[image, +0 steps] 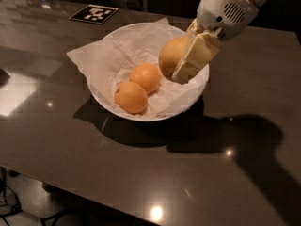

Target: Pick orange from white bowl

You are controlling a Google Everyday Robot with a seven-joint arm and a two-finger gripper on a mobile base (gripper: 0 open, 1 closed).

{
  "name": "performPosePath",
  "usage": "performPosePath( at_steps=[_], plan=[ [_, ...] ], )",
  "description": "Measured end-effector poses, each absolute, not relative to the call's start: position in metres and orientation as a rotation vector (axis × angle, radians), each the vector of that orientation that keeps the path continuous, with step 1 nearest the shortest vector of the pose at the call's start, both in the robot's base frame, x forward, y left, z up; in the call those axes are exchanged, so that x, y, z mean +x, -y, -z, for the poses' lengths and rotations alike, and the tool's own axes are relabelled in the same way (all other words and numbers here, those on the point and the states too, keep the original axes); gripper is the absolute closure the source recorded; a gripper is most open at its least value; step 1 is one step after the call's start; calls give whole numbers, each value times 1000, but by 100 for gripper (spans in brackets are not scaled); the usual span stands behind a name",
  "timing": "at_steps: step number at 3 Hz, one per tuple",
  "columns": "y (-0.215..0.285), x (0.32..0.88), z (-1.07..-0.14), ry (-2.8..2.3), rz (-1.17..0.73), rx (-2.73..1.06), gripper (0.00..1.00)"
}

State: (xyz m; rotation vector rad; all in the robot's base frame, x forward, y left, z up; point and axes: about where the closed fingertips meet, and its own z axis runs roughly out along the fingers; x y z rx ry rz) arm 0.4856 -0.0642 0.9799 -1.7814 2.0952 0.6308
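The white bowl stands on the dark table, lined with crumpled white paper. Two deeper-orange fruits lie side by side in it. My gripper comes in from the upper right and is shut on the orange, the paler, larger fruit. It holds the orange above the bowl's right side, clear of the paper. One cream finger covers the orange's right face.
A black-and-white marker tag lies on the table behind the bowl. The table's front edge runs along the bottom left, with floor and cables below. The arm's shadow falls right of the bowl.
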Motion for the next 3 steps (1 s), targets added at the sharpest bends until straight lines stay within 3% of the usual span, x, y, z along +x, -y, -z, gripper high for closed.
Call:
performPosePath(
  at_steps=[2,3],
  plan=[
    [80,446,-1020,-1933,-605,-1804,100],
    [76,452,-1022,-1923,-590,-1783,100]
  ],
)
